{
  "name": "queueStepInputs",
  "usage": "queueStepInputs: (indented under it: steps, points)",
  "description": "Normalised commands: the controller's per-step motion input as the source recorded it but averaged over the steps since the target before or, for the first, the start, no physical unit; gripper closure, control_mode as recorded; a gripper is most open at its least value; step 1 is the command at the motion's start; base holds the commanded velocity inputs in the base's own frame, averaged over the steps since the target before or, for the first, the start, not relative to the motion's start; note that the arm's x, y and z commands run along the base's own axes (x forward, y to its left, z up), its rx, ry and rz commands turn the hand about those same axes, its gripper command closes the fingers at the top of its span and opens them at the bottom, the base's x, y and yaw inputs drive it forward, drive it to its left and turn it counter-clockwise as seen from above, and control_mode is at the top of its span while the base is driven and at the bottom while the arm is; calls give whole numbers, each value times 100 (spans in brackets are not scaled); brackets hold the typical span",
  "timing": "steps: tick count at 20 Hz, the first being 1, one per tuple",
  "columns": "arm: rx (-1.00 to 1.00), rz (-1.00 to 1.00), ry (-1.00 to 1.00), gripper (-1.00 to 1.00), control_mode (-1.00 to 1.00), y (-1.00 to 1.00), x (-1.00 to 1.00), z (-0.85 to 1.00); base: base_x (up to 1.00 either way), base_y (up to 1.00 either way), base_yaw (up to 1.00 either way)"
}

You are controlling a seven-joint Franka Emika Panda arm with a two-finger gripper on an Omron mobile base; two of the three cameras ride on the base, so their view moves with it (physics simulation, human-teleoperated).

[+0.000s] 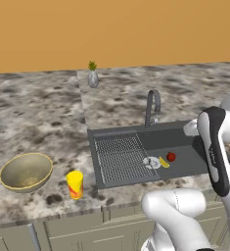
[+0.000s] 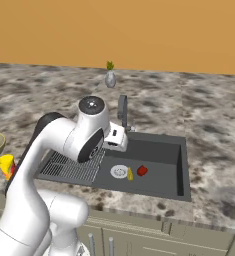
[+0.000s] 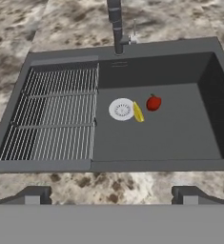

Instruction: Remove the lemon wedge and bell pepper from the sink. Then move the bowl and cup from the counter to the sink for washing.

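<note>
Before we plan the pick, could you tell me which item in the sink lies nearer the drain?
The lemon wedge: it lies right beside the drain; the bell pepper sits beyond it.

Light was even and fairly bright, with no clear source. Shadows were faint; the sink (image 3: 189, 138) basin looked darkest. No glare or edge distortion showed. Rendering was soft and slightly pixelated throughout.

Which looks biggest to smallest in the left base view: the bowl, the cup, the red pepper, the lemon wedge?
1. bowl
2. cup
3. bell pepper and lemon wedge: both tiny and too alike to rank; they also lie farther from the camera.
</note>
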Motion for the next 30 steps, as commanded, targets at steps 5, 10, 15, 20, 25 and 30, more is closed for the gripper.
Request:
queueStepInputs:
  steps: [5, 10, 15, 20, 25, 30]
  points:
    - [0, 0, 0, -100, -100, -8, 1, -16, 0, 0, 0]
    - [0, 0, 3, -100, -100, -5, 6, -18, 0, 0, 0]
    - [0, 0, 0, -100, -100, -9, 4, -14, 0, 0, 0]
    - [0, 0, 1, -100, -100, -7, 4, -14, 0, 0, 0]
    - [0, 0, 7, -100, -100, -4, 6, -10, 0, 0, 0]
    - [0, 0, 7, -100, -100, -7, 2, -10, 0, 0, 0]
